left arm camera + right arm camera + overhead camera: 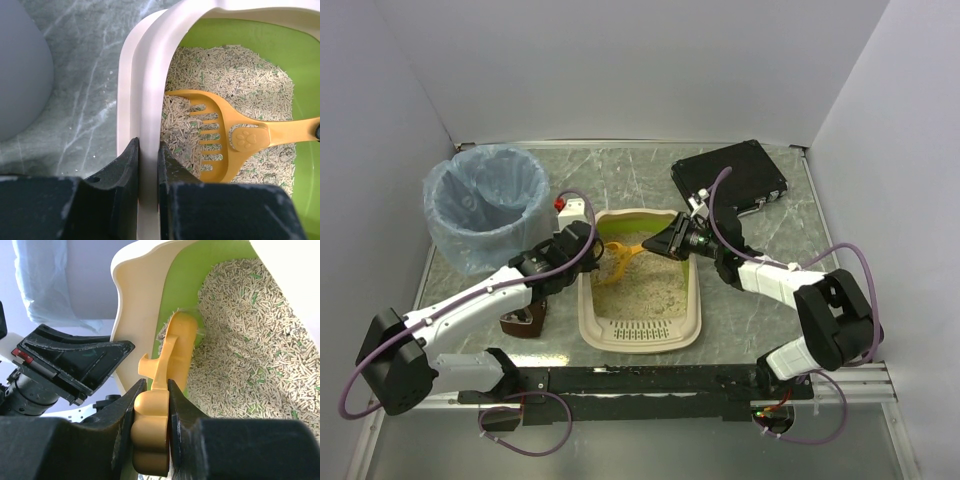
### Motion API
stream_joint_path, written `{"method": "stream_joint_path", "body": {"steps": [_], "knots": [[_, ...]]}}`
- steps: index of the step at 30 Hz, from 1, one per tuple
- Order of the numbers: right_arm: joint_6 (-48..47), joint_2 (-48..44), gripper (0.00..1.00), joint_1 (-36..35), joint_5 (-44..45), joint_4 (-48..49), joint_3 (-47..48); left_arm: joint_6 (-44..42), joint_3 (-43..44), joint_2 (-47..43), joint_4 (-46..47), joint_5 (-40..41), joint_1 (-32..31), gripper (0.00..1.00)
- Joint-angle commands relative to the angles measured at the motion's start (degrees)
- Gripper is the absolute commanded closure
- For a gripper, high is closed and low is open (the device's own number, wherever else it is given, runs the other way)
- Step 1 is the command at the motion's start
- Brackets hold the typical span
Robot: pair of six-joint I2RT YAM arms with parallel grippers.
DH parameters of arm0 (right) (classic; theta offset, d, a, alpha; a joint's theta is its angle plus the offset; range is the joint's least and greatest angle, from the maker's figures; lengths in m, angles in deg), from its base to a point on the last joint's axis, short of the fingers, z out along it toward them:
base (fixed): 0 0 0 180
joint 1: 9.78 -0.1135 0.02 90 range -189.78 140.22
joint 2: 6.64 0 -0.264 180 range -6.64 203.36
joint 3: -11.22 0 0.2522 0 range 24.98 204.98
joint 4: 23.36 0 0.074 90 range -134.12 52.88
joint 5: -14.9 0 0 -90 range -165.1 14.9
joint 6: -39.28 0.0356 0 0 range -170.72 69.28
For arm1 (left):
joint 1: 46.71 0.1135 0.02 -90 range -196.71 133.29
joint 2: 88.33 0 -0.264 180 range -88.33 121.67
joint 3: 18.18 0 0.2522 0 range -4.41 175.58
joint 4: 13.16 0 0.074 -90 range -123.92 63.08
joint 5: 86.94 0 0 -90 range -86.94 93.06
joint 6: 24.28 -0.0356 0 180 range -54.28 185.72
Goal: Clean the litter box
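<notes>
The beige litter box (pixel 692 300) with a lime-green inner wall and sandy granules sits mid-table, its grille end nearest the arms. My left gripper (pixel 588 250) is shut on the box's left rim (pixel 148 100), one finger outside and one inside. My right gripper (pixel 672 240) is shut on the handle of a yellow slotted scoop (pixel 623 253). The scoop's head (pixel 210 135) lies in the granules at the box's far left corner. In the right wrist view the scoop handle (pixel 152 420) sits between the jaws and the head (pixel 181 347) touches the green wall.
A round bin with a blue bag (pixel 485 205) stands at the far left. A black case (pixel 730 175) lies at the far right. A dark brown object (pixel 523 322) sits under the left arm. A black rail (pixel 650 380) runs along the near edge.
</notes>
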Motion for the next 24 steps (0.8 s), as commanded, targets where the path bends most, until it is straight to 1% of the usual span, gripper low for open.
{"method": "stream_joint_path", "body": {"steps": [1,3,6,8,10,12,13,21,24], "knots": [[-2.70,-5.43,1.00,1.37,1.48,-2.37,3.41,4.28,1.31,-3.73,6.99,1.90,1.29,0.99],[-3.68,-5.70,1.00,1.46,2.10,-4.74,4.55,4.37,1.22,-3.73,7.52,1.37,1.20,0.99],[-3.16,-4.65,1.00,1.11,2.20,-3.53,5.43,4.28,1.57,-3.73,8.74,0.15,1.20,0.99],[-3.15,-2.80,1.00,0.41,1.49,-3.60,6.22,4.02,2.01,-3.73,9.27,-2.05,1.20,0.99],[-5.77,-1.40,1.00,-1.08,2.01,-6.40,8.07,3.41,2.28,-3.73,10.76,-3.89,1.12,0.99],[-8.06,-1.04,1.00,-2.75,4.65,-10.52,9.65,2.70,2.01,-3.65,11.91,-4.60,1.12,0.99],[-9.12,-0.61,1.00,-2.93,5.26,-10.72,9.83,2.61,2.01,-3.56,12.00,-4.61,1.12,0.99],[-6.85,3.35,1.00,-5.92,3.78,-8.01,8.52,3.05,0.70,-3.21,13.41,-6.01,1.12,0.99],[-3.87,3.88,1.00,-5.93,1.67,-4.06,7.73,3.66,0.52,-2.94,12.70,-5.40,1.11,0.99]]}}
